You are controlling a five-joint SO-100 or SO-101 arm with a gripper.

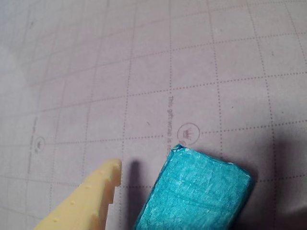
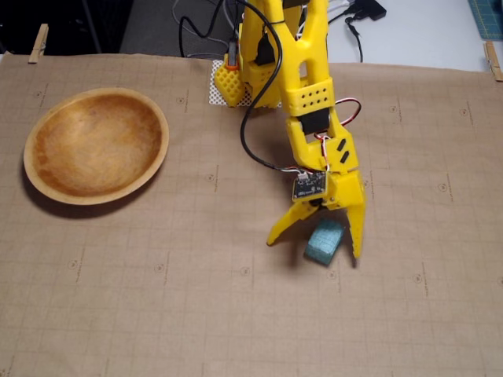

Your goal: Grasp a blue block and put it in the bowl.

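The blue block (image 2: 324,240) lies on the brown gridded paper right of centre in the fixed view. It fills the lower right of the wrist view (image 1: 196,191). My yellow gripper (image 2: 314,247) is open and points down, with one finger on each side of the block and the tips near the paper. Neither finger touches the block. In the wrist view only one yellow finger (image 1: 91,201) shows, apart from the block on the finger's right. The wooden bowl (image 2: 161,141) sits empty at the far left, well away from the gripper.
Brown gridded paper (image 2: 196,314) covers the table, held by clothespins at the back corners (image 2: 39,43) (image 2: 493,59). The arm's base (image 2: 236,78) and black cables (image 2: 354,23) are at the back middle. Open paper lies between block and bowl.
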